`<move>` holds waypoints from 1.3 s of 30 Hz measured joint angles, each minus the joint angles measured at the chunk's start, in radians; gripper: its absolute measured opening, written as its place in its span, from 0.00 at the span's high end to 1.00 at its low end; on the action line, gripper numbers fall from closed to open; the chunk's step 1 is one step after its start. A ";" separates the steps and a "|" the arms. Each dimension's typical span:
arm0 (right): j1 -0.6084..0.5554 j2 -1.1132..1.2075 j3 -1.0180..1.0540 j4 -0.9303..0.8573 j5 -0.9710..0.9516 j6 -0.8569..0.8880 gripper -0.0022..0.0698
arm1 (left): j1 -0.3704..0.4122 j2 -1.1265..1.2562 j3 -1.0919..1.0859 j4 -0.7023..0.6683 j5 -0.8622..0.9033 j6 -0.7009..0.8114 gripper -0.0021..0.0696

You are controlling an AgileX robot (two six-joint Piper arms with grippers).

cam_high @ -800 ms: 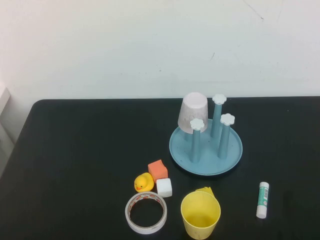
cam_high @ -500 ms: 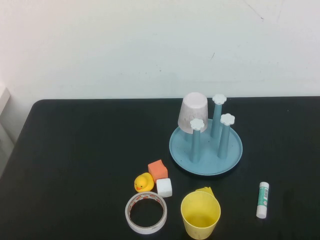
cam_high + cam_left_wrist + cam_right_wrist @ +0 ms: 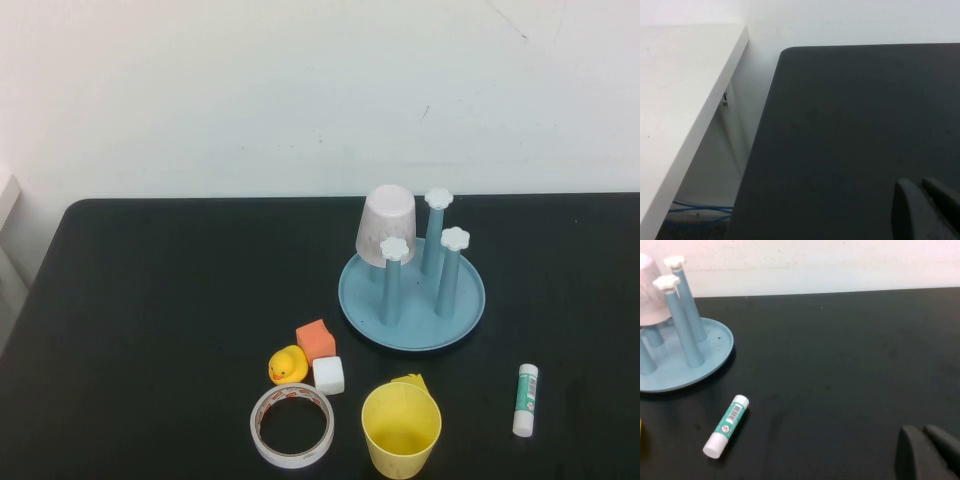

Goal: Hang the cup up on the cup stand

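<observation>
Near the table's front edge, the cup stands upright, mouth up, probably light and slippery; pinch its rim. Left gripper and right gripper, both closed and empty, sit apart from it.

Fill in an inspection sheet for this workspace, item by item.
Surface: black table.
Job's things: yellow cup upright at near edge, not hung; cup stand has three bare pegs.
Clutter: pale cup inverted on stand; orange cube, white cube, duck, tape roll, glue stick.
Grippers: left gripper shut over bare table; right gripper shut, near glue stick.
Cables: blue cable beneath white shelf.
Surroundings: white wall.
</observation>
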 joint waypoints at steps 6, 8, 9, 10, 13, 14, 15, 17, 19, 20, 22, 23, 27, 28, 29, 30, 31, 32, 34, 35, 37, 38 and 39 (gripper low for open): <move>0.000 0.000 0.000 0.000 0.000 0.000 0.97 | 0.000 0.000 0.000 0.000 0.000 0.000 0.97; 0.000 0.000 0.000 0.000 0.000 0.000 0.97 | 0.000 0.000 0.000 0.000 0.000 0.000 0.97; 0.000 0.000 0.000 0.000 0.000 0.000 0.97 | 0.000 0.000 0.000 0.000 0.000 0.000 0.97; 0.000 0.000 0.000 0.000 0.000 0.000 0.97 | 0.000 0.000 0.000 0.000 0.000 0.000 0.97; 0.000 0.000 0.000 0.000 0.000 0.000 0.97 | 0.000 0.000 0.000 0.000 0.000 0.000 0.97; 0.000 0.000 0.000 0.000 0.000 0.000 0.97 | 0.000 0.000 0.000 0.000 0.000 0.000 0.97; 0.000 0.000 0.000 0.000 0.000 0.000 0.97 | 0.000 0.000 0.000 0.000 0.000 0.000 0.97; 0.000 0.000 0.000 0.000 0.000 0.000 0.97 | 0.000 0.000 0.000 0.000 0.000 0.000 0.97; 0.000 0.000 0.000 0.000 0.000 0.000 0.97 | 0.000 0.000 0.000 0.000 0.000 0.000 0.97; 0.000 0.000 0.000 0.000 0.000 0.000 0.97 | 0.000 0.000 0.000 0.000 0.000 0.000 0.97; 0.000 0.000 0.000 0.000 0.000 0.000 0.97 | 0.000 0.000 0.000 0.000 0.000 0.000 0.97; 0.000 0.000 0.000 0.000 0.000 0.000 0.97 | 0.000 0.000 0.000 0.000 0.000 0.000 0.97; 0.000 0.000 0.000 0.000 0.000 0.000 0.97 | 0.000 0.000 0.000 -0.005 0.000 0.000 0.97; 0.000 0.000 0.000 0.000 0.000 0.000 0.97 | 0.000 0.000 0.000 -0.016 0.000 0.000 0.97; 0.000 0.000 0.000 0.000 0.000 0.000 0.97 | 0.000 0.000 0.000 -0.040 0.000 0.000 0.97; 0.000 0.000 0.000 0.000 0.000 0.000 0.97 | 0.000 0.000 0.000 -0.074 0.000 0.000 0.97; 0.000 0.000 0.000 0.000 0.000 0.000 0.97 | 0.000 0.000 0.000 -0.119 0.000 0.000 0.97; 0.000 0.000 0.000 0.000 -0.002 0.000 0.97 | 0.000 0.000 0.000 -0.168 -0.003 0.000 0.97; 0.000 0.000 0.000 0.012 -0.004 0.002 0.97 | 0.000 0.000 0.000 -0.341 -0.005 -0.008 0.97; 0.000 0.000 0.000 0.027 -0.006 0.002 0.97 | 0.000 0.000 0.002 -0.425 -0.005 -0.016 0.97; 0.000 0.000 0.002 0.089 -0.017 0.003 0.97 | 0.000 0.000 0.002 -0.638 0.006 -0.022 0.97; 0.000 0.000 0.002 0.128 -0.019 0.003 0.97 | 0.000 0.000 0.002 -0.729 0.007 -0.022 0.97; 0.000 0.000 0.003 0.171 -0.023 0.003 0.97 | 0.000 0.000 0.002 -0.796 0.008 -0.024 0.97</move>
